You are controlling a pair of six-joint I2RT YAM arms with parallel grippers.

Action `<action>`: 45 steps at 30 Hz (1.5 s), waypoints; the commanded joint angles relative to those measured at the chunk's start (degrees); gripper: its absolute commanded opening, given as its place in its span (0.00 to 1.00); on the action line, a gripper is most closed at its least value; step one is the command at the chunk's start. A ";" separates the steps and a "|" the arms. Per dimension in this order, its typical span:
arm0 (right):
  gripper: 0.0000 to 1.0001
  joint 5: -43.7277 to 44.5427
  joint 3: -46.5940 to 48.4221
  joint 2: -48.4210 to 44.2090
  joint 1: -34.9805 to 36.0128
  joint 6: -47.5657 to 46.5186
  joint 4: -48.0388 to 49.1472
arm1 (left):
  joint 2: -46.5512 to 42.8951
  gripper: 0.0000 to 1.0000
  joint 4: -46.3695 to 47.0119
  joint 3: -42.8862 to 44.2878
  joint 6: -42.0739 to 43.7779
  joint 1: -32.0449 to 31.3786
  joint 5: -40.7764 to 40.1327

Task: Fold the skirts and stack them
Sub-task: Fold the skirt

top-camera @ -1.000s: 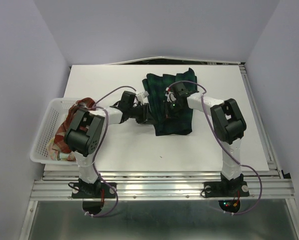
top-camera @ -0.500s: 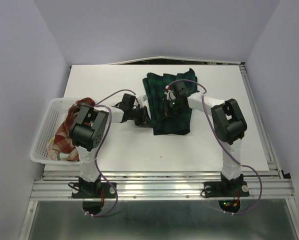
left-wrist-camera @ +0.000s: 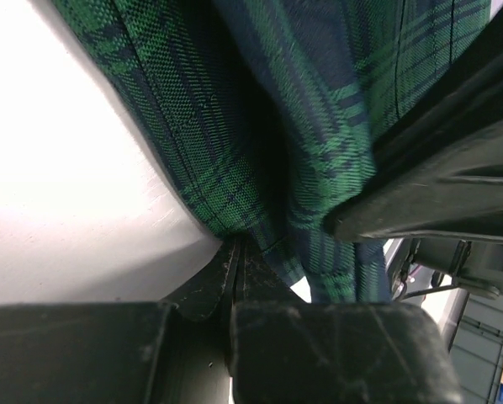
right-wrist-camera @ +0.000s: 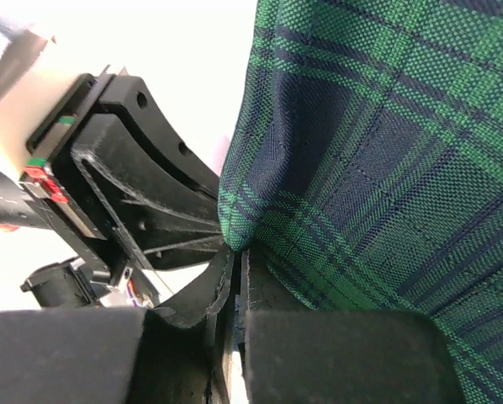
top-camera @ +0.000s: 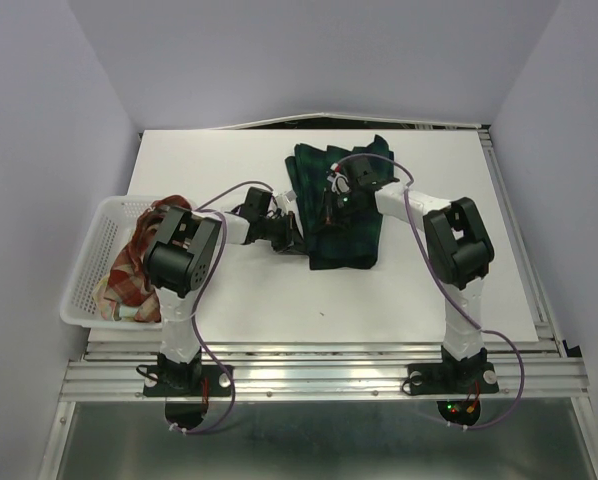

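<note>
Right of the basket (top-camera: 75, 300), the left gripper (left-wrist-camera: 235, 249) and right gripper (right-wrist-camera: 237, 252) clamp the plaid skirt (top-camera: 351, 235) edge, probably for folding.

A white table (top-camera: 229, 160) stands boxed in by plain pale lavender walls (top-camera: 39, 100), evenly lit, with ribbed aluminium rails (top-camera: 319, 375) along its near edge.

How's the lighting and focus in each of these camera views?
Top view: even light, sharp, faint shadows. Left wrist view: green plaid skirt crisp, table blown out white, left fingers dark. Right wrist view: weave crisp, right fingers slightly soft.
</note>
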 commanded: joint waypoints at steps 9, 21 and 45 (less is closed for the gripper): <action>0.01 0.47 -4.73 5.71 0.54 -4.79 6.76 | -7.60 0.15 -6.18 -0.92 6.20 1.82 -4.63; 0.36 -1.72 -1.58 3.01 0.54 -3.65 6.15 | -16.33 0.28 1.70 -2.85 4.47 -0.37 1.70; 0.51 -4.63 -7.01 -9.76 -8.59 -27.28 -18.02 | -7.10 0.17 14.73 -3.20 -8.37 -6.62 -0.05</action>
